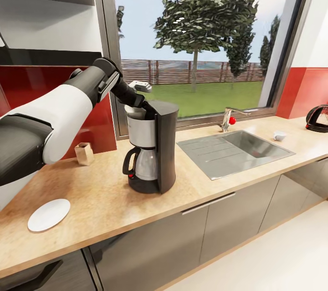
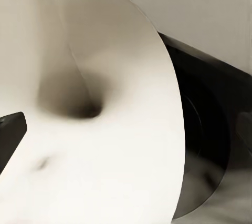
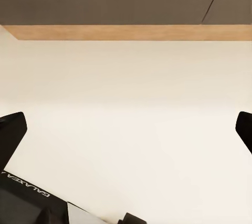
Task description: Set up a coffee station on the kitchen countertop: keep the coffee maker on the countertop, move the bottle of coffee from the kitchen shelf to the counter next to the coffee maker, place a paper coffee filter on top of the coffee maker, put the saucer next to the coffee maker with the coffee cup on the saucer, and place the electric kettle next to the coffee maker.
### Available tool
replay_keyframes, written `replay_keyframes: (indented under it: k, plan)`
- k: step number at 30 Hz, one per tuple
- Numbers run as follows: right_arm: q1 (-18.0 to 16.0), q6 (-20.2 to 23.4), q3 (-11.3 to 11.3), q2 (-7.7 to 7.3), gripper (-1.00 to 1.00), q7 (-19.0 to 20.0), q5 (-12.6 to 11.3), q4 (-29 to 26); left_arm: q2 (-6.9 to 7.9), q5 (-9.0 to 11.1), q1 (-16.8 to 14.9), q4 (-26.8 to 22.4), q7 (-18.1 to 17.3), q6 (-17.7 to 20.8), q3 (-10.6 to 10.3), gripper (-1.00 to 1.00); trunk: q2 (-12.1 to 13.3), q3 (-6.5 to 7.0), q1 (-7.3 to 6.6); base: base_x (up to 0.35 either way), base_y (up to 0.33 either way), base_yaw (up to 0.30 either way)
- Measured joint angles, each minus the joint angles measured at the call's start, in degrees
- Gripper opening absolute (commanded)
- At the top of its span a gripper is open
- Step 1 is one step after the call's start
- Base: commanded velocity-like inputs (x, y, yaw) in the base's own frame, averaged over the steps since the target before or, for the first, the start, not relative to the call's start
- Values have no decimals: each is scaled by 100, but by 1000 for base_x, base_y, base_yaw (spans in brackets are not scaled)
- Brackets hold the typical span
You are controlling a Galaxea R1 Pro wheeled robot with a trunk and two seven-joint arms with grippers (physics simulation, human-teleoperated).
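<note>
The black and steel coffee maker (image 1: pixel 152 145) stands on the wooden countertop (image 1: pixel 109 200) left of the sink. My left gripper (image 1: pixel 146 107) is at its top, open at the white paper coffee filter (image 1: pixel 132 109), which rests at the maker's upper rim. In the left wrist view the filter's cone (image 2: pixel 105 129) spreads wide over the dark top of the maker (image 2: pixel 205 145), with one fingertip (image 2: pixel 10 134) beside it. A white saucer (image 1: pixel 48 214) lies near the counter's front left. The white coffee cup (image 1: pixel 279 135) sits right of the sink, and the black electric kettle (image 1: pixel 317 118) at the far right. My right gripper (image 3: pixel 126 134) hangs open over the floor.
A steel sink (image 1: pixel 234 150) with a faucet (image 1: pixel 228 120) is set in the counter under the window. A small wooden box (image 1: pixel 84 153) stands by the red backsplash. Grey cabinet fronts (image 1: pixel 182 241) run below, with white floor (image 1: pixel 273 259) at the right.
</note>
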Motion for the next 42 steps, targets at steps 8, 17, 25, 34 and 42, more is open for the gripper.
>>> replay_keyframes:
  k: [8,17,25,34,42]
  plan:
    - [0,0,0,1,100,4,0,0,0,1,0,0,0,0,1,100,0,38,0,0,0,0]
    - [0,0,0,0,100,5,0,0,0,1,0,2,0,0,1,100,0,113,0,0,0,0]
    - [0,0,0,1,100,5,0,0,0,1,0,2,0,0,1,100,0,184,0,0,0,0]
    - [0,0,0,0,100,4,0,0,0,1,0,0,0,0,1,100,0,263,0,0,0,0]
    - [0,0,0,-3,100,5,0,0,7,1,0,-15,0,0,12,100,0,334,0,0,0,0]
